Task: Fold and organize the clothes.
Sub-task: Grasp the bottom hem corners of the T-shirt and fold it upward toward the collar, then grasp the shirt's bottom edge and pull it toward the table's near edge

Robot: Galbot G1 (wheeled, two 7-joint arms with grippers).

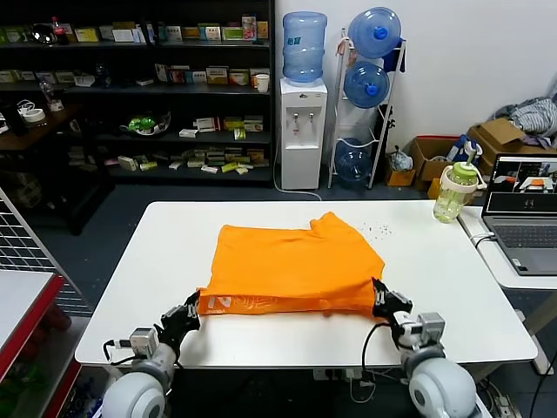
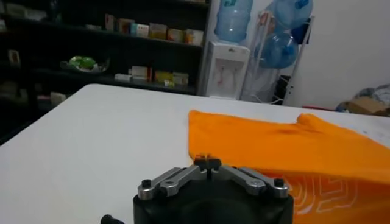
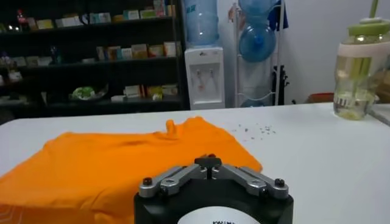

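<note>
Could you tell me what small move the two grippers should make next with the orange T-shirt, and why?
Probably lay the near edge down and let it go. The left gripper and right gripper sit shut at the two near corners of the orange T-shirt, apparently pinching its doubled edge, while the shirt's near edge is held up off the white table; lowering it would lay the shirt flat.

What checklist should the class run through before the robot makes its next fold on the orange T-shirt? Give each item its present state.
1. T-shirt lies on the white table, already folded over once: ok.
2. Left end effector sits at the shirt's near left corner, shut: ok.
3. Right end effector sits at the near right corner, shut: ok.
4. Cloth actually pinched by each end effector: ok.
5. Green-lidded bottle and laptop stand apart from the shirt: ok.
6. Small dark specks lie on the table beside the shirt's far corner: not ok.
</note>
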